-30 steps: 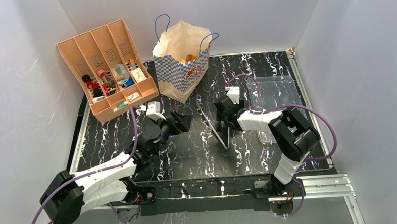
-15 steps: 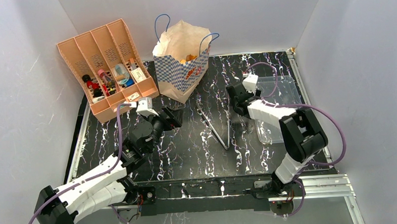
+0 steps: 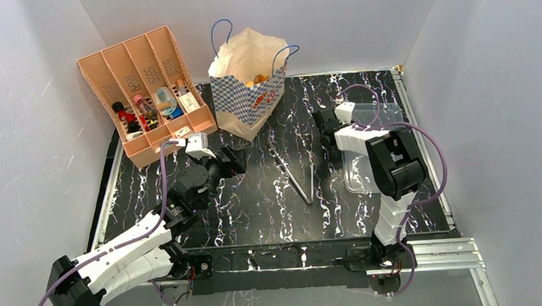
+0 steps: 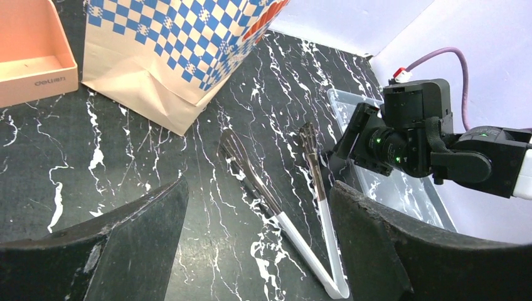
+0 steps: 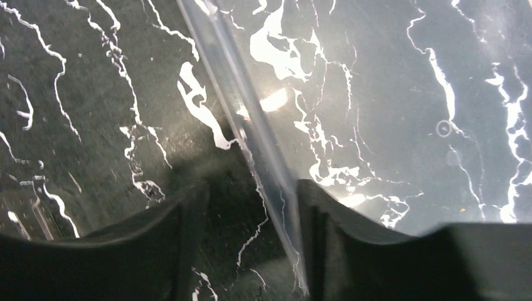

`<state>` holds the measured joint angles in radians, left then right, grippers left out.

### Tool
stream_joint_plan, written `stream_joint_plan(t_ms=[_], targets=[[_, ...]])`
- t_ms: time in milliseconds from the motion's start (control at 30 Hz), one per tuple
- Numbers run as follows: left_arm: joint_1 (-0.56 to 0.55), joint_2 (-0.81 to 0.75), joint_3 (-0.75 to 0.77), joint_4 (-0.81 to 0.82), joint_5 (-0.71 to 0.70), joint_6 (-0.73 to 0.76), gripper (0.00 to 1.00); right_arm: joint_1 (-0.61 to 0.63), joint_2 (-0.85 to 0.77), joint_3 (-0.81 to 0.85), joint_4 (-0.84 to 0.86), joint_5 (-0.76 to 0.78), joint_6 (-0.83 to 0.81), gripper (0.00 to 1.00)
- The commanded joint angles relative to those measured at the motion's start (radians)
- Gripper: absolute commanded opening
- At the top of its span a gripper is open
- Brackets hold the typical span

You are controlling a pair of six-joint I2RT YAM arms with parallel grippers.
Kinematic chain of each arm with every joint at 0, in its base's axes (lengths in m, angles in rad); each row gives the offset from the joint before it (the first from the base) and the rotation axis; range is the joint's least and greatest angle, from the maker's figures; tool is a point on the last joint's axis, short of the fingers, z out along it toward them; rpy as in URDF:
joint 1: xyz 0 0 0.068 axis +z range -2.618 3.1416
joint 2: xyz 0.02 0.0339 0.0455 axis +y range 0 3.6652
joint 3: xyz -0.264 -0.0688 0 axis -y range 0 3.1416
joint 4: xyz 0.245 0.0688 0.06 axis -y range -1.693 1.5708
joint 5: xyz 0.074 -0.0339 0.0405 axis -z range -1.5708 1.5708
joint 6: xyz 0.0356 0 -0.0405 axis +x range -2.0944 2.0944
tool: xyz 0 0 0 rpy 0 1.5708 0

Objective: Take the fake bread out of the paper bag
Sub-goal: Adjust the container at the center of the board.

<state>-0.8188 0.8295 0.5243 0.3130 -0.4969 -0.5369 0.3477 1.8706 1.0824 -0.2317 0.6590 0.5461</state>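
Both our arms have shifted; the fake bread (image 3: 258, 80) has not and sits untaken in the paper bag (image 3: 248, 99). Our left gripper (image 4: 257, 188), jaws apart, has reached nearer the bag. Our right gripper (image 5: 251, 200) has left the tongs (image 3: 298, 174), jaws apart astride the clear tray (image 3: 385, 113) rim.

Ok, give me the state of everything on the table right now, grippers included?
paper bag: upright, top open.
fake bread: inside the bag.
metal tongs: lying flat, arms spread, unheld.
clear plastic tray: lying flat, nothing seen inside.
orange slotted organiser: tilted back, holding small items.
left gripper: open, empty.
right gripper: open, astride the tray's rim.
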Motion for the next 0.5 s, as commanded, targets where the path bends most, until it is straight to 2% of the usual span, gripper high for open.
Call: stream_joint_plan(t_ms=[0,33,133,333,467], targets=[[0.004,-0.032,0.036,0.016,-0.046,0.040,0.81,-0.025,0.065,0.051,0.011,-0.039,-0.024,0.38],[0.005,-0.032,0.034,0.018,-0.052,0.043,0.81,-0.026,0.078,0.062,0.019,-0.048,-0.031,0.31],[0.004,-0.030,0.029,0.029,-0.067,0.052,0.82,-0.028,0.128,0.114,0.020,-0.063,-0.049,0.17],[0.005,-0.003,0.031,0.042,-0.111,0.062,0.82,-0.029,0.263,0.275,0.025,-0.102,-0.119,0.03],[0.007,0.022,0.031,0.062,-0.126,0.074,0.82,-0.037,0.340,0.383,0.028,-0.111,-0.158,0.00]])
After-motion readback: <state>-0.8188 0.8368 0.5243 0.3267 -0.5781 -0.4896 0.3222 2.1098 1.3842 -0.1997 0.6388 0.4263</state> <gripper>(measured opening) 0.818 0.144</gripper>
